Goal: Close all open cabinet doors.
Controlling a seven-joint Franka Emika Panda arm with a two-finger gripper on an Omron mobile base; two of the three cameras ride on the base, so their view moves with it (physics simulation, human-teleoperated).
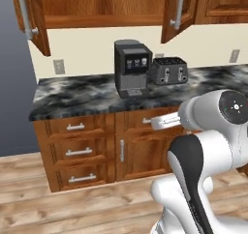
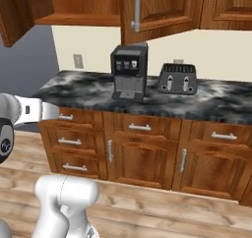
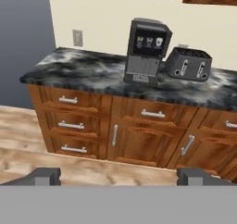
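Observation:
Two cabinet doors of the reddish-brown wall cabinet stand swung out over the counter. The left cabinet door (image 1: 33,16) (image 2: 15,12) hangs open at the cabinet's left end, its grey bar handle facing the room. The right cabinet door (image 1: 177,9) (image 2: 158,8) juts out above the coffee machine, with its handle (image 2: 136,7) near its front edge. A door farther right (image 2: 227,5) lies flush and closed. My gripper (image 3: 120,177) is open and holds nothing. It is in front of the counter, looking over the counter top and the base cabinets. Its dark fingertips (image 3: 44,176) stand wide apart.
A black coffee machine (image 1: 131,67) and a dark toaster (image 1: 169,70) stand on the marbled dark counter (image 1: 72,96). Below are drawers (image 1: 76,152) and base cabinet doors (image 1: 145,153). A grey wall lies left of the counter's end, with wooden floor in front.

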